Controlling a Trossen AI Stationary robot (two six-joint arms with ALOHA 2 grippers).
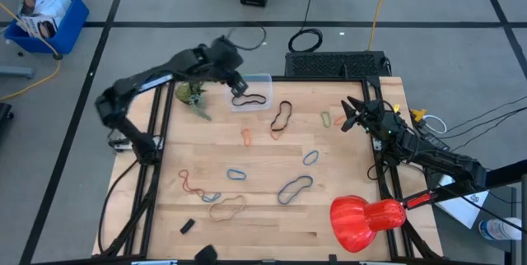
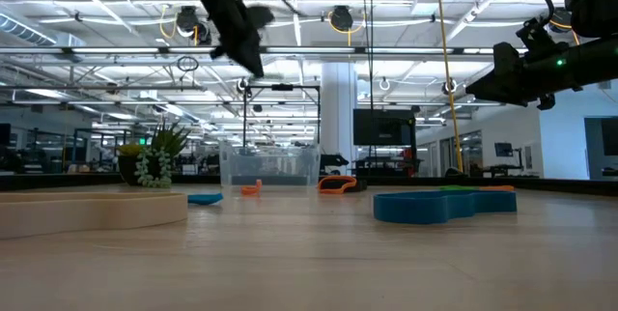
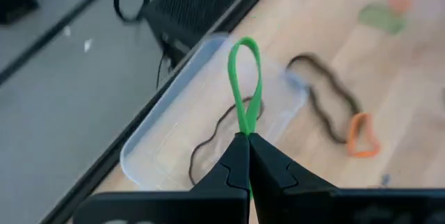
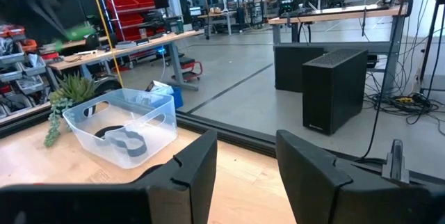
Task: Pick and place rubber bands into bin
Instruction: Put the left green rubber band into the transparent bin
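Green band over the bin

My left gripper (image 3: 247, 140) pinches a green band (image 3: 245, 85) above the bin (image 3: 167, 147); I'd centre, lower, then release. Right gripper (image 4: 247, 156) waits open, far right.

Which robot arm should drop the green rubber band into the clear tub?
The left one. Its claw is already shut on the green rubber band, right above the bin. The right claw is open with nothing in it, off at the table's right edge.
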